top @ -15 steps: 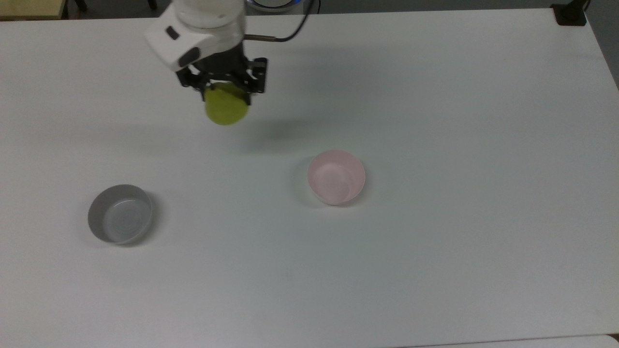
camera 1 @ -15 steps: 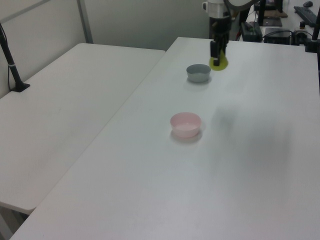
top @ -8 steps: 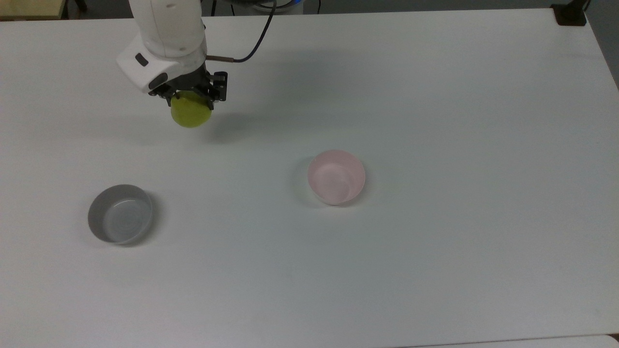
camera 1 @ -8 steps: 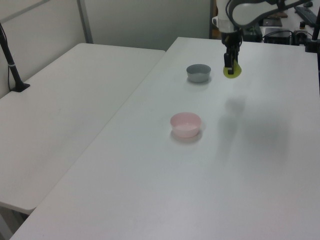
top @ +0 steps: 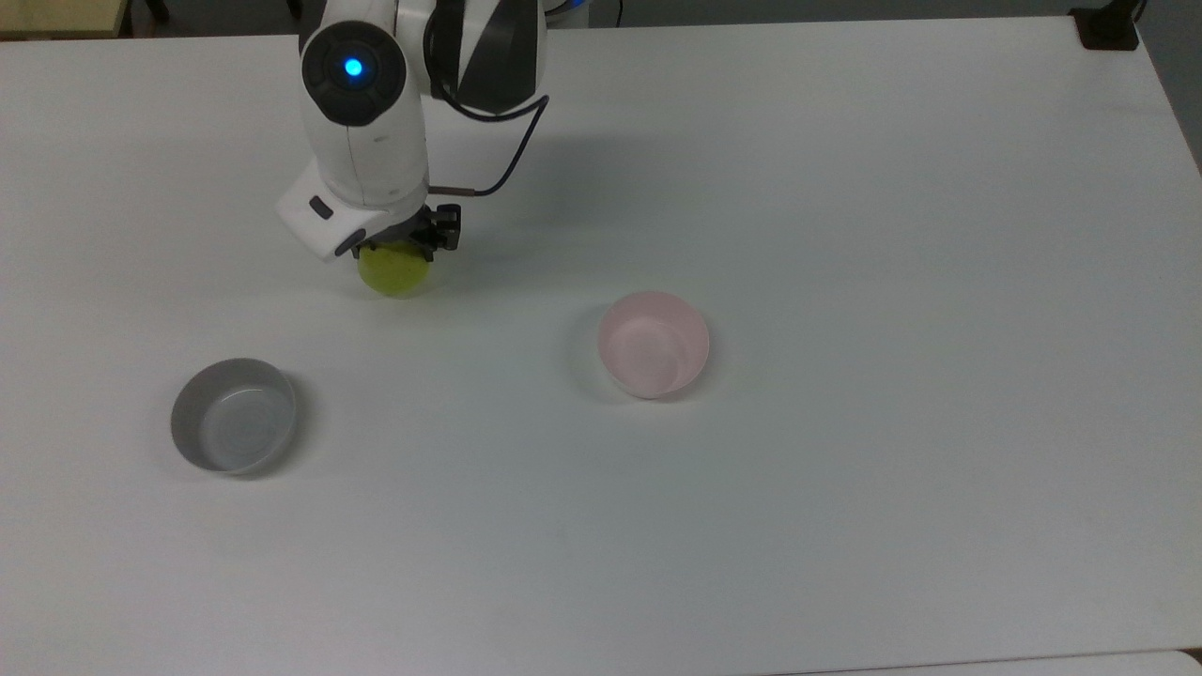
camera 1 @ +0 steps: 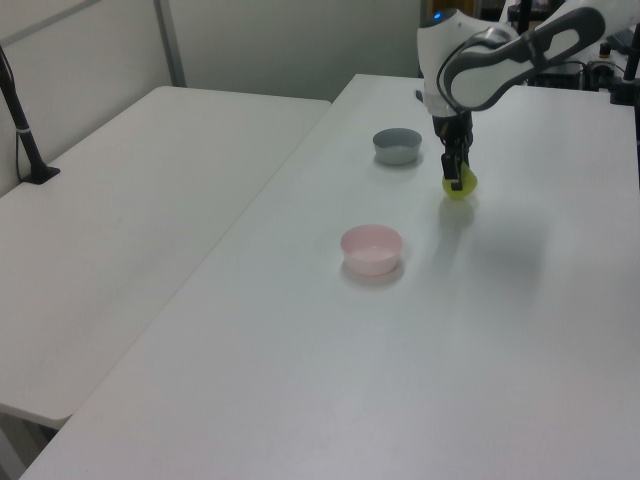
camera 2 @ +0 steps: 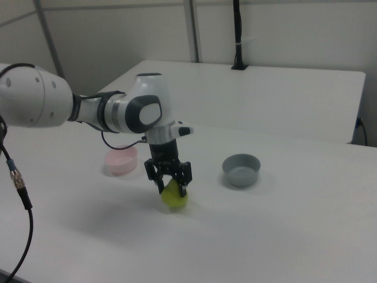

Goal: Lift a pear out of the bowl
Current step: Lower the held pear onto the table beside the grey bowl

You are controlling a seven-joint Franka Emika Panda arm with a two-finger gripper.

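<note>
A yellow-green pear (top: 395,273) (camera 1: 461,187) (camera 2: 175,198) sits between the fingers of my gripper (top: 405,252) (camera 1: 455,176) (camera 2: 171,186), which is shut on it from above. The pear hangs very low over the white table, and I cannot tell whether it touches the surface. The pale pink bowl (top: 654,343) (camera 1: 371,248) (camera 2: 121,160) stands empty to the top view's right of the pear and nearer that view's bottom. It is well apart from the gripper.
An empty grey bowl (top: 233,415) (camera 1: 397,145) (camera 2: 241,170) stands at the top view's lower left. The white arm and its cable (top: 502,160) rise behind the gripper. A second white table (camera 1: 130,200) adjoins on the left view's left.
The gripper, still holding the pear, swung to the top view's left, then came toward that view's bottom and sank close to the table. Both bowls stayed put.
</note>
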